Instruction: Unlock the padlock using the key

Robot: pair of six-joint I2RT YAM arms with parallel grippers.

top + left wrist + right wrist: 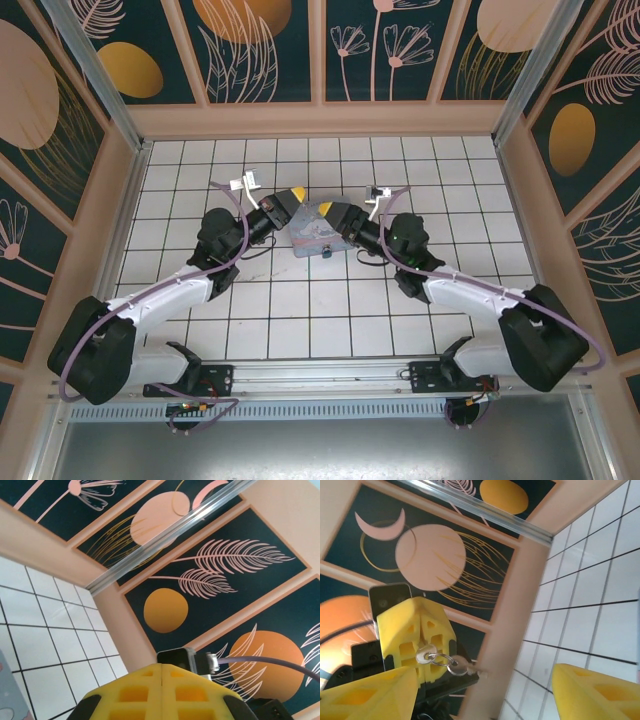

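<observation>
Now 1 key (465,669) dangles from the left gripper (422,647) near 1 box (315,240).

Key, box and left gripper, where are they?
key (456,667): right wrist view, its round head.
box (318,238): top external view, its top face.
left gripper (163,672): left wrist view, seam between its shut fingertips.

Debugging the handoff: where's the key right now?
Right wrist view: the key hangs on small rings from the tips of the shut left gripper, lower left of centre, between the fingers of the open right gripper.
</observation>
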